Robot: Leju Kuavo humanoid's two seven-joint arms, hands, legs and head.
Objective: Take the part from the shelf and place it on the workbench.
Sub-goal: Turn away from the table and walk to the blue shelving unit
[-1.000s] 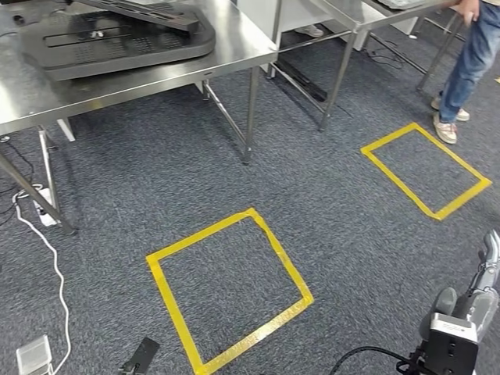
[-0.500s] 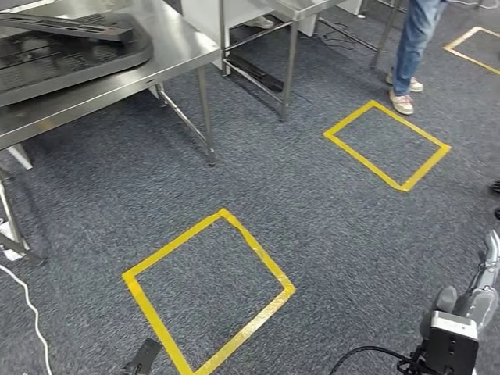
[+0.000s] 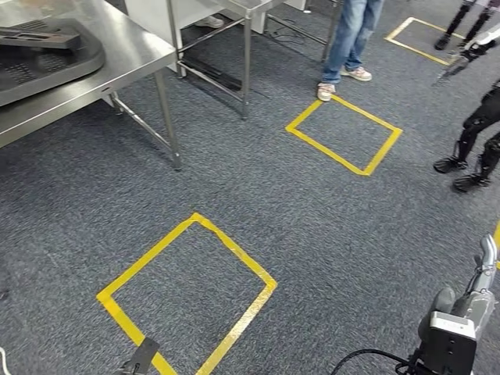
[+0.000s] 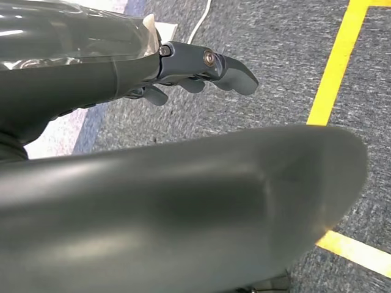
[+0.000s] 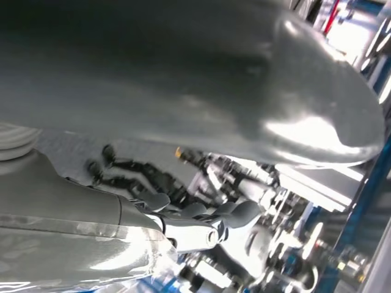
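Observation:
A large dark flat part [image 3: 44, 55] lies on a steel table [image 3: 126, 51] at the far left of the head view, well away from both hands. My right hand [image 3: 479, 297] hangs low at the bottom right over the carpet, fingers stretched out, holding nothing. In the right wrist view that hand [image 5: 184, 91] shows its thick thumb and straight dark fingers [image 5: 208, 223] apart and empty. My left hand [image 4: 175, 195] hangs over the carpet too, its fingers [image 4: 208, 64] extended with nothing between them and the thumb.
Grey carpet carries yellow tape squares, one near me [image 3: 188, 301] and others farther off [image 3: 344, 129]. A person's legs [image 3: 351, 39] stand by one of the far squares. Another robot's dark legs [image 3: 472, 148] stand at the right. A second steel table's leg [image 3: 246, 62] is behind.
The whole view has swung to the right: the table, the squares and the person's legs slid left, and the other robot's legs came into the picture. My hands hang as before.

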